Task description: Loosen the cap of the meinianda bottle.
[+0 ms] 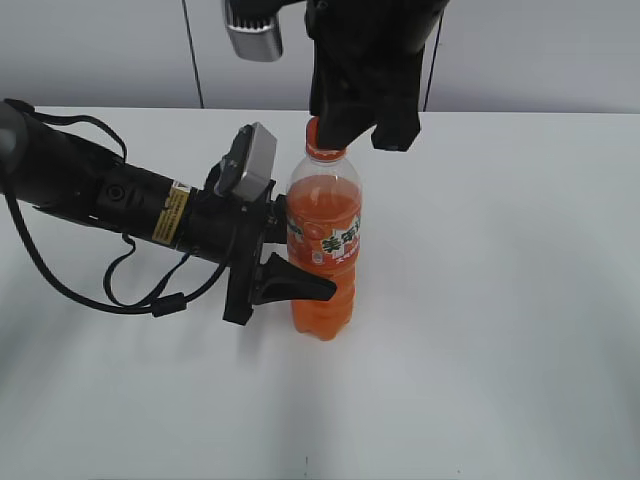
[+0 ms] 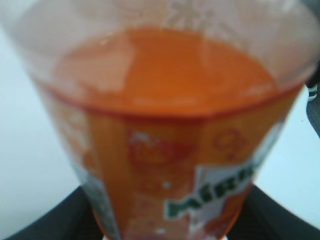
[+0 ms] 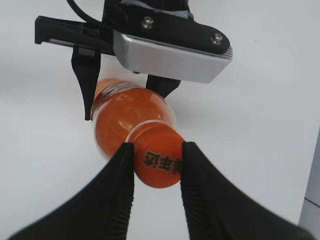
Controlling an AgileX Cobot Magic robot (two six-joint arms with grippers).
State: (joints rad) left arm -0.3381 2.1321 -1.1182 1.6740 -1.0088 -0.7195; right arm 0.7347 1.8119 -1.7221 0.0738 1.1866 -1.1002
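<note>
Your left arm (image 1: 90, 185): a black cylindrical forearm with a yellow warning label (image 1: 176, 212) wrapped round it next to the wrist. Loose black cables (image 1: 120, 290) loop beneath the label. A silver-grey camera block (image 1: 250, 160) with a black face sits beyond the label, above the left pincer (image 1: 290, 255), whose black fingers taper to points. Your right arm (image 1: 370, 50): glossy black housing beside a second silver camera (image 1: 253, 30). Your right pincer (image 3: 156, 162): matte black fingers (image 3: 117, 175), inner faces finely ribbed.

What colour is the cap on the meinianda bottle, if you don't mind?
Orange with dark print on top; the cap shows best in the right wrist view.
</note>
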